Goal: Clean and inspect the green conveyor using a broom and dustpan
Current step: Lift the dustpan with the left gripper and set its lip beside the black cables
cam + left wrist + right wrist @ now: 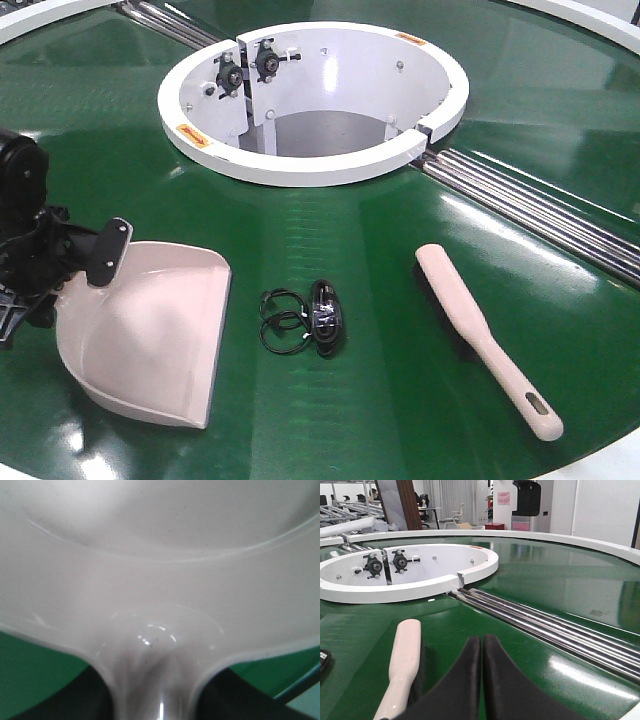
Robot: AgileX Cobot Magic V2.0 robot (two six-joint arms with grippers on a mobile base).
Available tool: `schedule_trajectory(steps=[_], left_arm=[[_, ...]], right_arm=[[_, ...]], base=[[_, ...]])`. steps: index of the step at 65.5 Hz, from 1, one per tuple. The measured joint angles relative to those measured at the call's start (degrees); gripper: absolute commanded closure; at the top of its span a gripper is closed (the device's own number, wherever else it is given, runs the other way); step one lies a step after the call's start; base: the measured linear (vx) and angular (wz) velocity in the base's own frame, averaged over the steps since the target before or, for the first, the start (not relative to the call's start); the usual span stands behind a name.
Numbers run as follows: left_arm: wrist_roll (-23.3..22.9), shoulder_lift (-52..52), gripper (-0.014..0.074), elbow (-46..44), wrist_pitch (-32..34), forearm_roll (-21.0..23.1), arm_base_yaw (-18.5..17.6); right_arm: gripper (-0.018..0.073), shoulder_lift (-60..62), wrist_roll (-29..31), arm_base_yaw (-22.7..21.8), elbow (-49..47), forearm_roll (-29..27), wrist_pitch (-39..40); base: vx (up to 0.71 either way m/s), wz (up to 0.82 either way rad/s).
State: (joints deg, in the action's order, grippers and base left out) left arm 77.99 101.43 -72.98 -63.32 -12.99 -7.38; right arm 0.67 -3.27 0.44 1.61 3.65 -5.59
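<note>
the green conveyor (400, 420) fills the front view, with its white hub ring (300, 172) at 12 o'clock and the steel roller strips (530, 205) running off toward 3 o'clock. the dustpan (150, 335) lies at 8 o'clock with its wide mouth facing the middle of the belt. the left gripper (95, 265) is at the pan's rear. in the left wrist view dark fingers (75, 702) sit tight on either side of the handle neck, so it looks clamped on the dustpan. the broom (480, 335) lies flat at 4 o'clock, untouched, with its slotted handle end pointing to 5 o'clock. the right gripper (481, 680) hovers well clear of it, out of the front view, jaws pressed together with nothing between them.

a small black device with a coiled cable (305, 320) sits at 6 o'clock, between the pan mouth and the broom.

the main risks as i judge them:
- the right jaws must part before they descend, or they will only shove the broom across the glossy belt.
- the cable loops could catch in the bristles and drag, or skid past the pan.
- a stroke toward 12 or 3 o'clock could send the bundle into the hub opening or onto the rollers.
- the pan is held only at its handle, so it may twist if the load hits one corner.
</note>
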Motion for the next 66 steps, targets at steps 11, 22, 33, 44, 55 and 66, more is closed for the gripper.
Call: schedule_trajectory(steps=[11, 22, 33, 44, 55, 66], left_arm=[[0.0, -1.4, 0.0604, 0.0, -0.7, 2.4, 0.0], [-0.1, -1.5, 0.0604, -1.1, -1.5, 3.7, -1.0], [-0.1, -1.2, 0.0604, -4.1, -1.3, 4.8, -2.7], [-0.1, 1.4, 0.0604, -4.8, -2.5, 4.8, -3.9], [-1.5, 3.9, 0.0604, -4.8, -4.2, 4.4, -4.0], [-3.2, 4.2, 0.0604, -4.8, -4.5, 3.4, -4.0]], right_arm=[[0.0568, 0.0, 0.0, 0.0, 0.0, 0.0, 0.0], [0.0568, 0.0, 0.0, 0.0, 0.0, 0.0, 0.0], [0.0568, 0.0, 0.0, 0.0, 0.0, 0.0, 0.0], [0.0568, 0.0, 0.0, 0.0, 0.0, 0.0, 0.0], [0.0568, 0.0, 0.0, 0.0, 0.0, 0.0, 0.0], [0.0568, 0.0, 0.0, 0.0, 0.0, 0.0, 0.0]], base=[[0.00, 0.00], [0.00, 0.00], [0.00, 0.00], [0.00, 0.00], [0.00, 0.00], [0.00, 0.00]])
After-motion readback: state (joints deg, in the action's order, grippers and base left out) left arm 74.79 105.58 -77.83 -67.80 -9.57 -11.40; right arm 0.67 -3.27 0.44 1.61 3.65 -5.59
